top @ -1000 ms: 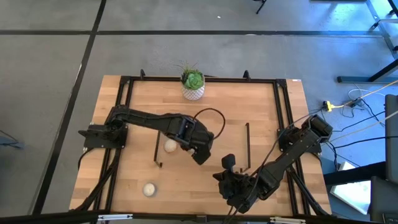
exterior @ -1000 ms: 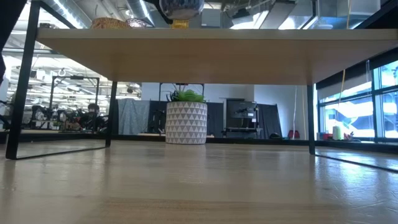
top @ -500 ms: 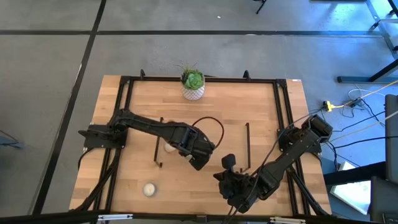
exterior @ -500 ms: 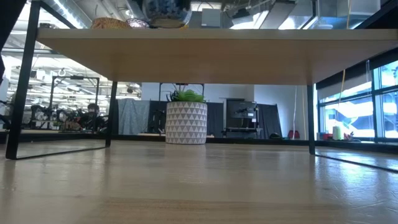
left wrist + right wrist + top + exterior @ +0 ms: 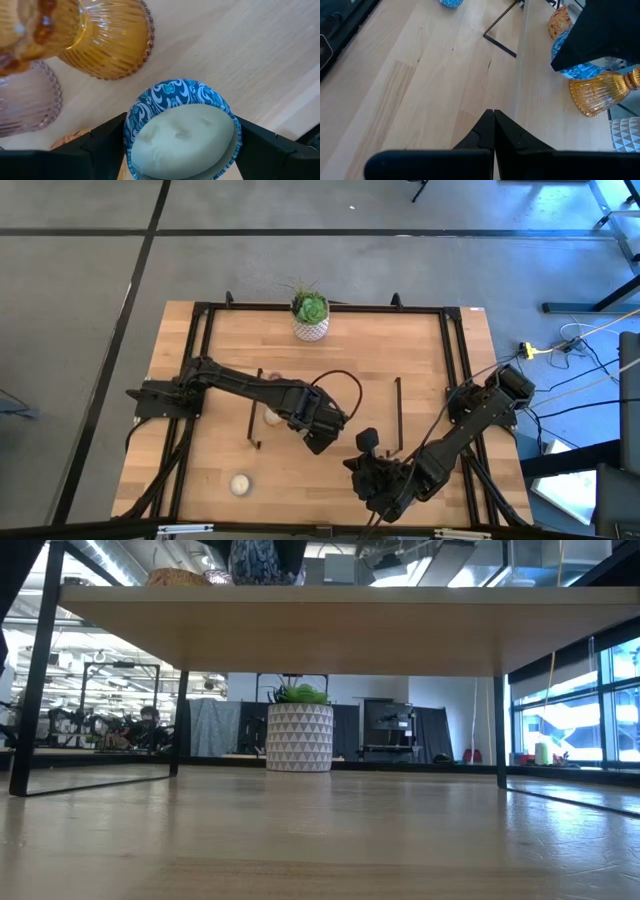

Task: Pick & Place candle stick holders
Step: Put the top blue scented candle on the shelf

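The left end effector (image 5: 180,150) had the blue-patterned candle holder (image 5: 181,131) held between wide-spread fingers on the shelf (image 5: 240,60), amber holder (image 5: 107,42) at its 11 o'clock. I'd release it gently, clear of the glass. The right end effector (image 5: 493,117) sat pinched closed over the bench (image 5: 395,95).

I counted two cream candles in blue-patterned tins (image 5: 182,132) (image 5: 239,484), one amber holder (image 5: 107,40), one pink holder (image 5: 25,100), and one potted plant (image 5: 310,315).

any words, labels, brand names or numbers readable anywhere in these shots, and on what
None can be read.
The blue-and-white patterned tin between the left gripper's fingers carries only swirls, no lettering.
The amber holder, the white pot and the table show no print.
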Robot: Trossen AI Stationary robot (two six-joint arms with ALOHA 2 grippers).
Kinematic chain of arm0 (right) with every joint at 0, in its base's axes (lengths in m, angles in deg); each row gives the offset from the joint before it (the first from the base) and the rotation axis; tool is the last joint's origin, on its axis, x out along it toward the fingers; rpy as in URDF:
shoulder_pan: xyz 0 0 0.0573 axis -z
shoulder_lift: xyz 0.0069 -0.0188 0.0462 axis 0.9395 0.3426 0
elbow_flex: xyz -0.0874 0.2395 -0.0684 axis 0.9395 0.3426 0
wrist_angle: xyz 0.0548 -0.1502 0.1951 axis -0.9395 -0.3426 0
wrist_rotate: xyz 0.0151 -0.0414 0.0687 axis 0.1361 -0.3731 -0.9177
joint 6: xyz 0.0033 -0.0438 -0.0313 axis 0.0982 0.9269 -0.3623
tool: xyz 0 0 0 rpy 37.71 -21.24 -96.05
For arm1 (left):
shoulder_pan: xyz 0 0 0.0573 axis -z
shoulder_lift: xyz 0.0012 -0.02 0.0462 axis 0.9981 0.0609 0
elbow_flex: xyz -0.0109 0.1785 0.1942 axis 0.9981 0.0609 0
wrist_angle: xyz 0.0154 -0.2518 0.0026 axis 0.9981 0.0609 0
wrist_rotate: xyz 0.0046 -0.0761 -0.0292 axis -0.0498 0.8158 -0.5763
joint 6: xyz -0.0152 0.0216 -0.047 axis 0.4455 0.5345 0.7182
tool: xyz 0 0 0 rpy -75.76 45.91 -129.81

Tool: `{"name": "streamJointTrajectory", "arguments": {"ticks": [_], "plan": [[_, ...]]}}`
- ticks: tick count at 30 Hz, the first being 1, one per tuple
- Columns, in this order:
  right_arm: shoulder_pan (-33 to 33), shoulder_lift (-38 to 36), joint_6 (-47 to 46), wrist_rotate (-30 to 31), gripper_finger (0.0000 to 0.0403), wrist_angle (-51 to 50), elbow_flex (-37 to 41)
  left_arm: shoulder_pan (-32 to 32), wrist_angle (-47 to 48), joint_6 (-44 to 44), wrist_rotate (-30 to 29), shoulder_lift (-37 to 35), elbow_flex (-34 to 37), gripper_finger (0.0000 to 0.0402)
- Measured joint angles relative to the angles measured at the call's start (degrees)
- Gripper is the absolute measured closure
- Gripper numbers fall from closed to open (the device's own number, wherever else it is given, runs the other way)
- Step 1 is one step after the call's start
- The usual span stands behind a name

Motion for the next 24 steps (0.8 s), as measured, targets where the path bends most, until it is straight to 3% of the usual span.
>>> {"name": "streamJointTrajectory", "arguments": {"ticks": [24], "plan": [[-0.02, 0.0, -0.01, 0.2, 0.0403, 0.0, 0.0, 0.04, -1.4, -3.85, 0.43, 0.0, 0.0, 0.0084]]}}
